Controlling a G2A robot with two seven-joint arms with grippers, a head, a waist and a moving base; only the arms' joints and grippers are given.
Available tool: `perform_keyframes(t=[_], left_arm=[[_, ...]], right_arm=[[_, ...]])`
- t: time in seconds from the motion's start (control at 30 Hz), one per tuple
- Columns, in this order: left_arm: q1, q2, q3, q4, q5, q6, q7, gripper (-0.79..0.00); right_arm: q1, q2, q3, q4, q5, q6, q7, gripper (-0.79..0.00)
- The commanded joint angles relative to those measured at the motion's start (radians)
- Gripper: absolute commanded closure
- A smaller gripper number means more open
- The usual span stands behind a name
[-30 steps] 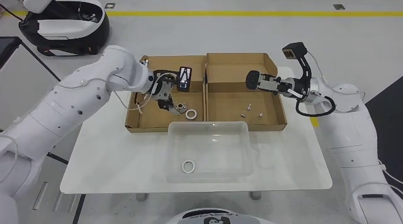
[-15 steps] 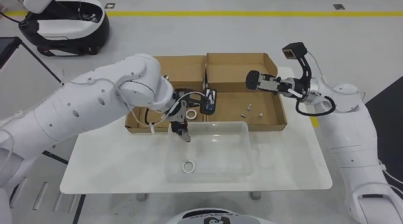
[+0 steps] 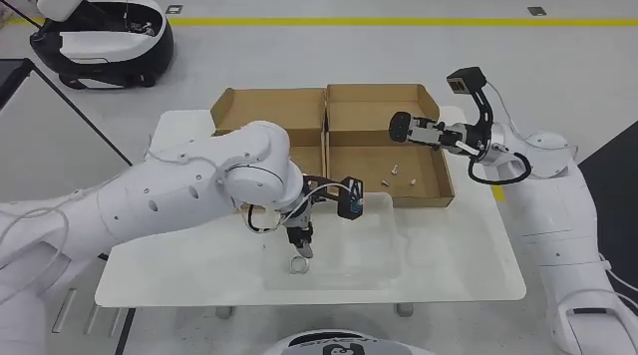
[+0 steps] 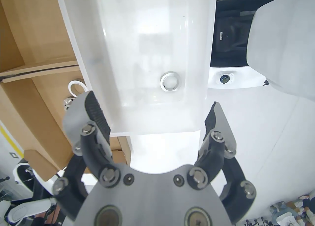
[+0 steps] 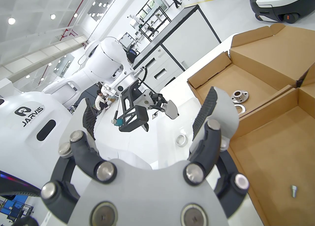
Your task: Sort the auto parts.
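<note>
The left gripper (image 4: 152, 102) has travelled from the left cardboard box (image 3: 261, 108) to above the clear bin (image 3: 391, 237). Its fingers are apart and empty. The bin holds 1 metal ring (image 4: 169, 81), as before. The flange (image 5: 238, 95) and white ring (image 4: 76, 86) remain boxed, so this pass apparently delivered nothing. Right gripper (image 3: 397, 127): fingers apart, unmoved.

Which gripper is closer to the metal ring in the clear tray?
Left. The left gripper hangs over the tray right by the ring; the right gripper sits far off above the cardboard box.
</note>
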Motion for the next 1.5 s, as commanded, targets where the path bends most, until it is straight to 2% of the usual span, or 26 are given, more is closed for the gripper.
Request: perform_keyframes(t=[0.0,0.3,0.37,0.7,0.83,0.93,1.1,1.2,1.37,1.47], left_arm=[[0.005,-0.008,0.000,0.009,-0.008,-0.013,0.013,-0.785],[-0.006,-0.014,0.000,-0.002,-0.003,-0.011,0.011,-0.785],[0.019,-0.014,0.000,-0.010,0.019,-0.022,0.025,-0.785],[0.121,-0.020,0.000,-0.029,0.132,0.042,-0.041,-0.785],[0.136,-0.020,0.000,0.007,0.160,-0.006,0.007,-0.785],[0.149,-0.017,0.000,0.020,0.188,-0.024,0.025,-0.677],[0.186,-0.018,0.000,0.031,0.222,-0.019,0.019,-0.582],[0.207,-0.018,0.000,0.033,0.246,-0.022,0.022,-0.542],[0.245,-0.016,0.000,0.035,0.269,-0.035,0.036,-0.551],[0.267,-0.012,0.000,0.037,0.287,-0.026,0.027,-0.529]], right_arm=[[0.000,0.000,0.000,0.000,0.000,0.000,0.000,-0.785],[0.000,0.000,0.000,0.000,0.000,0.000,0.000,-0.785],[0.000,0.000,0.000,0.000,0.000,0.000,0.000,-0.785],[0.000,0.000,0.000,0.000,0.000,0.000,0.000,-0.785],[0.000,0.000,0.000,0.000,0.000,0.000,0.000,-0.785],[0.000,0.000,0.000,0.000,0.000,0.000,0.000,-0.785],[0.000,0.000,0.000,0.000,0.000,0.000,0.000,-0.785],[0.000,0.000,0.000,0.000,0.000,0.000,0.000,-0.785],[0.000,0.000,0.000,0.000,0.000,0.000,0.000,-0.785],[0.000,0.000,0.000,0.000,0.000,0.000,0.000,-0.785]])
